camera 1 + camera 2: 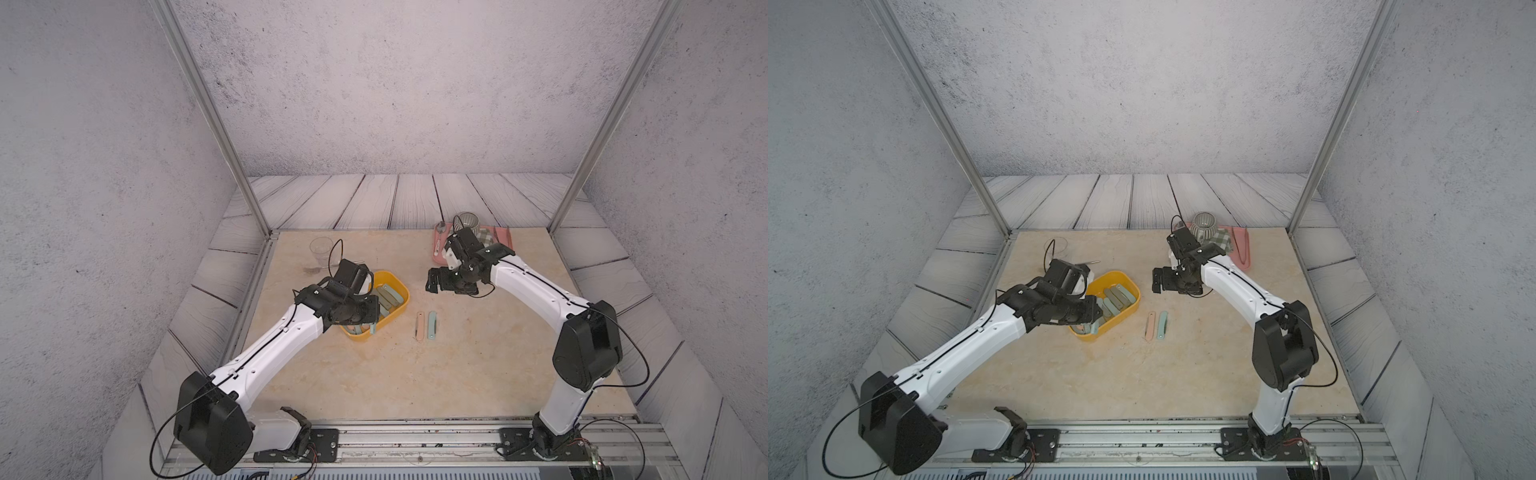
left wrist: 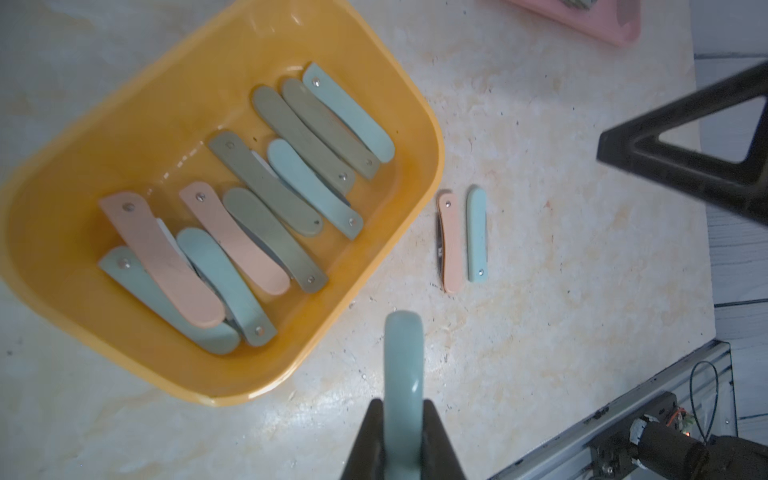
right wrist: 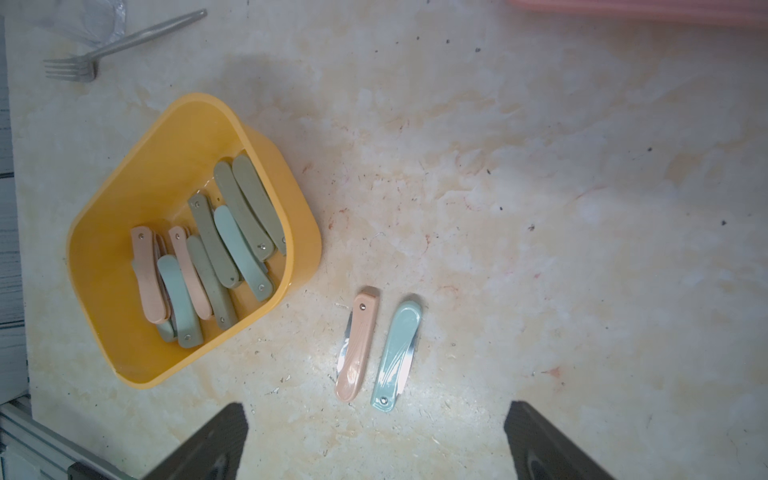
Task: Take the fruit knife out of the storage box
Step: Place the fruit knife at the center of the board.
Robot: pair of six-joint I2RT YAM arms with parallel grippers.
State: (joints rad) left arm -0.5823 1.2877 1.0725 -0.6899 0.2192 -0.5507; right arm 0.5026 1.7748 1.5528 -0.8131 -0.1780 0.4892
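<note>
Orange-yellow storage box (image 2: 124,104) sits on the marble-look tabletop (image 2: 582,291). A heap of folded knives (image 2: 266,183) lies inside it: pink, teal, olive.

My left pincer (image 2: 402,405) is clamped tight on one pale teal fruit knife (image 2: 402,345), whose handle sticks out past the fingertips. In the left wrist view it shows against bare tabletop just outside the box rim.

Two other folded knives, a pink one (image 3: 357,345) and a teal one (image 3: 397,357), lie side by side on the tabletop near the box. My right pincer (image 3: 376,415) hangs above them, jaws spread wide, holding nothing.
</note>
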